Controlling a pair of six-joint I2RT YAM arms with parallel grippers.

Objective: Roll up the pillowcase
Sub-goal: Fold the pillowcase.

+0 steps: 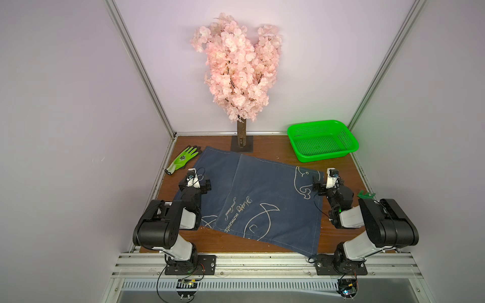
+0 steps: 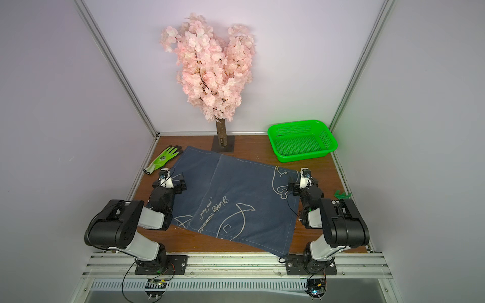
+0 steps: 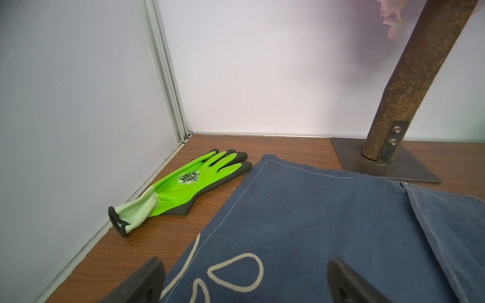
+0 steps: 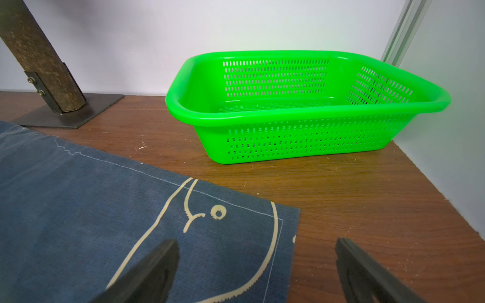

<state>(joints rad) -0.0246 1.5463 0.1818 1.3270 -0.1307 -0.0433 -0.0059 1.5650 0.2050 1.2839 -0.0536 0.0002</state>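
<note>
The dark blue pillowcase [image 1: 257,199] with white fish outlines and cursive lettering lies spread flat and skewed on the wooden table, seen in both top views [image 2: 236,199]. My left gripper [image 1: 195,179] is open low over its left edge. In the left wrist view, one finger [image 3: 147,280] is over bare wood and the other over the cloth [image 3: 328,223]. My right gripper [image 1: 328,183] is open near the far right corner. In the right wrist view, one finger [image 4: 157,265] is above the fish drawing and the other above the wood. Neither holds anything.
A lime-green and black glove [image 1: 183,160] lies by the left wall, its fingertips beside the pillowcase's far left corner. A pink blossom tree [image 1: 236,65] on a metal base plate [image 1: 241,148] stands at the back. A green basket [image 1: 326,156] sits back right. A small green object [image 1: 366,194] lies by the right arm.
</note>
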